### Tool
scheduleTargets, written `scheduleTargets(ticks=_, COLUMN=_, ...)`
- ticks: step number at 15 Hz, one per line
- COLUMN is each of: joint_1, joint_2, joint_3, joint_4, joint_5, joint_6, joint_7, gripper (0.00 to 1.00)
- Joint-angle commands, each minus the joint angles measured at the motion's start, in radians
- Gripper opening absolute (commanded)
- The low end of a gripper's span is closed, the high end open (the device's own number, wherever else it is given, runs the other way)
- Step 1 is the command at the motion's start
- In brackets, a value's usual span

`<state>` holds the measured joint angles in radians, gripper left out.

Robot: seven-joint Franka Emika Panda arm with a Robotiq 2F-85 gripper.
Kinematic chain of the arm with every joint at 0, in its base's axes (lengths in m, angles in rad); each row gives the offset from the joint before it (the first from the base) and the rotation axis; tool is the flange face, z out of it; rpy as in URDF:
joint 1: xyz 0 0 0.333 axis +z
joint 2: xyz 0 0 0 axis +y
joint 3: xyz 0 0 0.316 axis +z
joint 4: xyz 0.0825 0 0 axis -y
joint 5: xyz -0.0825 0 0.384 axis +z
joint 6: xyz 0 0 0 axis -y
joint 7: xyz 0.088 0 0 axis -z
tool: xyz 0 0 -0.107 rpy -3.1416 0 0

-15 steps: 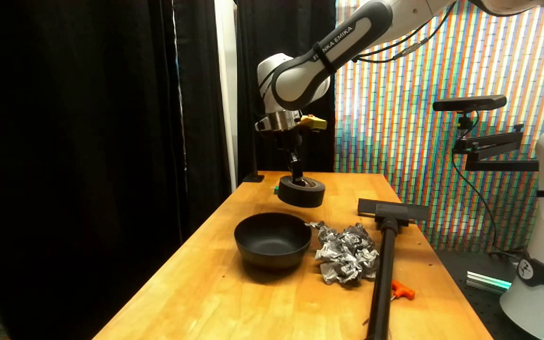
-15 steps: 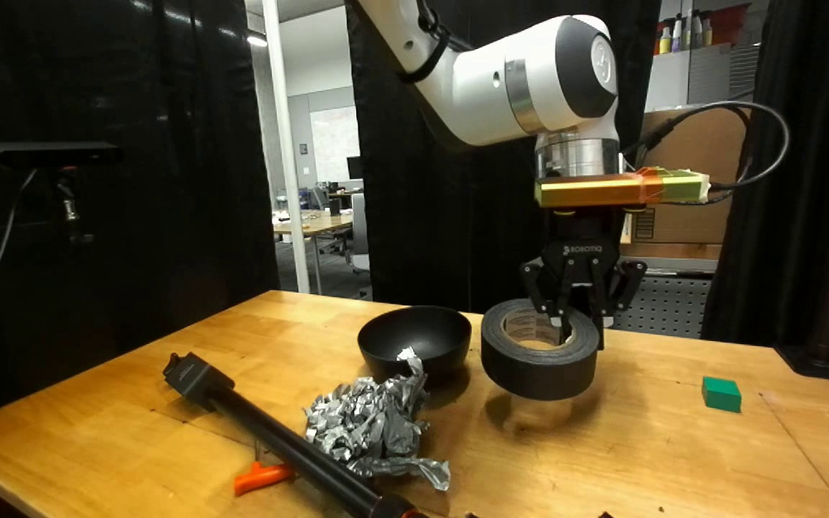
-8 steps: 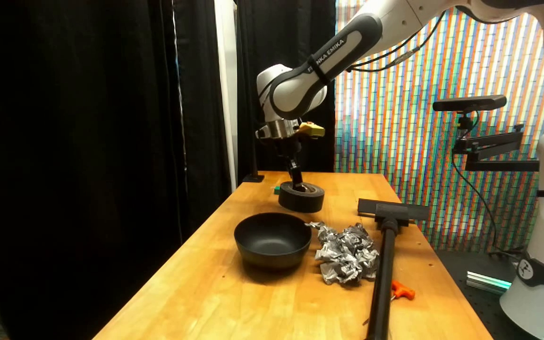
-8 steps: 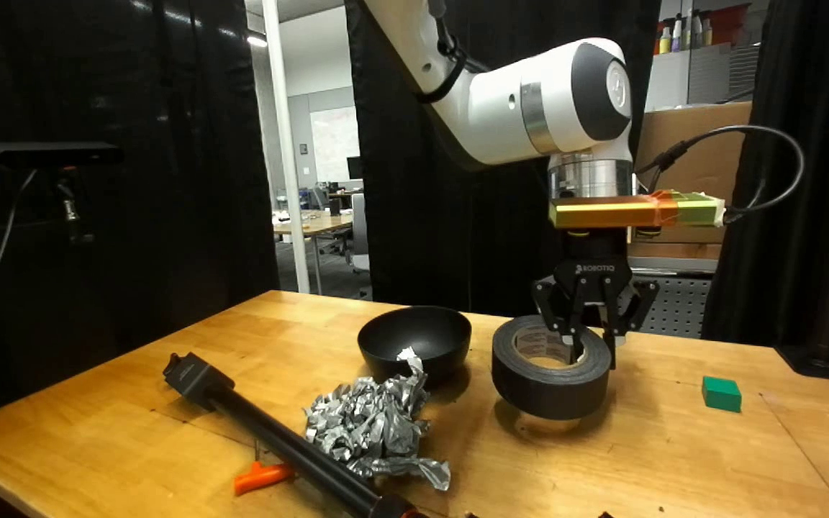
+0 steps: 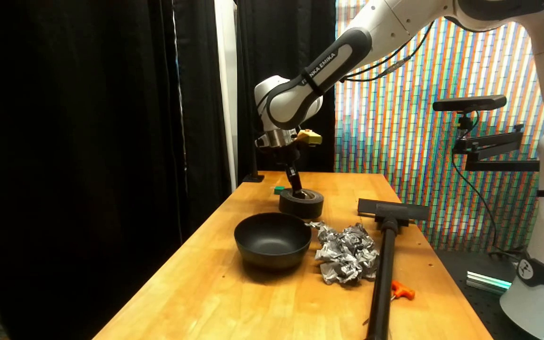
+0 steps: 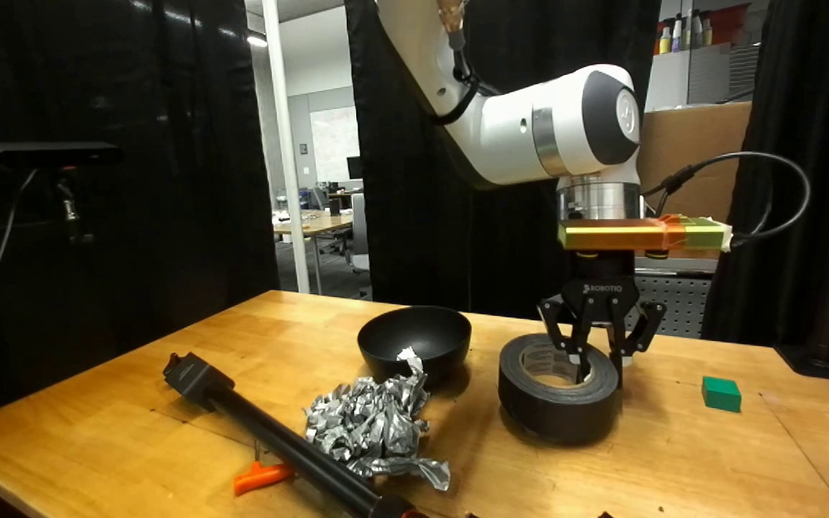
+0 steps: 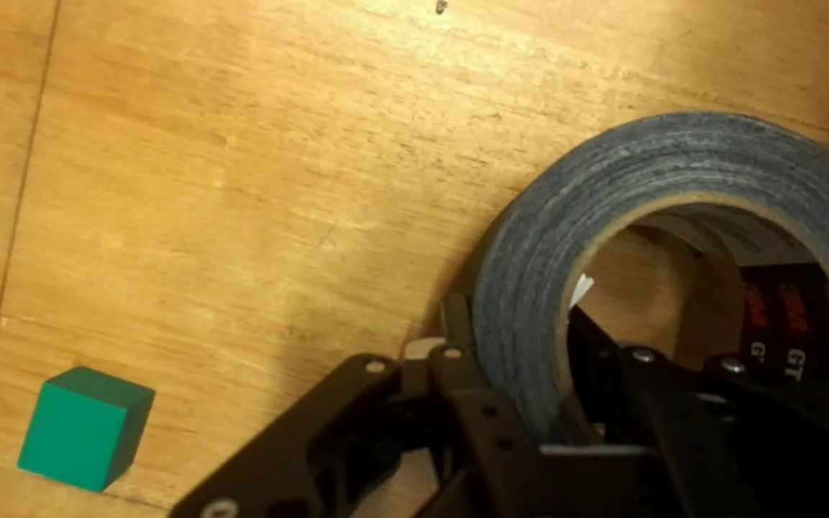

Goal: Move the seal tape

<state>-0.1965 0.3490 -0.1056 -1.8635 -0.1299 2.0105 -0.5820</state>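
The seal tape (image 6: 558, 417) is a wide dark grey roll with a hollow core. It shows in both exterior views (image 5: 301, 208) and in the wrist view (image 7: 681, 158). My gripper (image 6: 600, 370) points down and is shut on the roll's wall, with one finger inside the core and one outside. In the wrist view my gripper (image 7: 519, 324) shows the grey wall between its fingers. The roll sits on the table or just above it; I cannot tell which. The finger inside the core is partly hidden by the wall.
A black bowl (image 6: 414, 338) and crumpled silver foil (image 6: 371, 424) lie beside the roll. A black tube with a flat head (image 5: 385, 264) and an orange-handled tool (image 6: 262, 477) lie near the foil. A green block (image 6: 722, 393) stands on the gripper's other side.
My gripper has moved down with the seal tape in it. The roll was clearly above the table and is now at or near its surface. The other things have not moved.
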Motion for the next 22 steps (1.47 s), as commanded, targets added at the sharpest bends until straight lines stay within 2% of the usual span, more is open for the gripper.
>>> scheduleTargets(ticks=1, joint_1=-0.019, joint_2=0.043, joint_3=0.011, joint_4=0.079, joint_5=0.014, joint_6=-0.023, joint_7=-0.018, gripper=0.08)
scheduleTargets(ticks=13, joint_1=-0.031, joint_2=0.111, joint_3=0.015, joint_4=0.157, joint_5=0.004, joint_6=-0.036, joint_7=-0.011, gripper=0.08)
scheduleTargets(ticks=14, joint_1=-0.032, joint_2=0.112, joint_3=0.013, joint_4=0.156, joint_5=0.002, joint_6=-0.036, joint_7=-0.009, gripper=0.11)
scheduleTargets(ticks=15, joint_1=-0.027, joint_2=0.102, joint_3=0.012, joint_4=0.112, joint_5=-0.005, joint_6=-0.004, joint_7=0.003, gripper=0.33)
scheduleTargets(ticks=22, joint_1=-0.028, joint_2=0.106, joint_3=0.013, joint_4=0.117, joint_5=-0.005, joint_6=-0.007, joint_7=0.003, gripper=0.33)
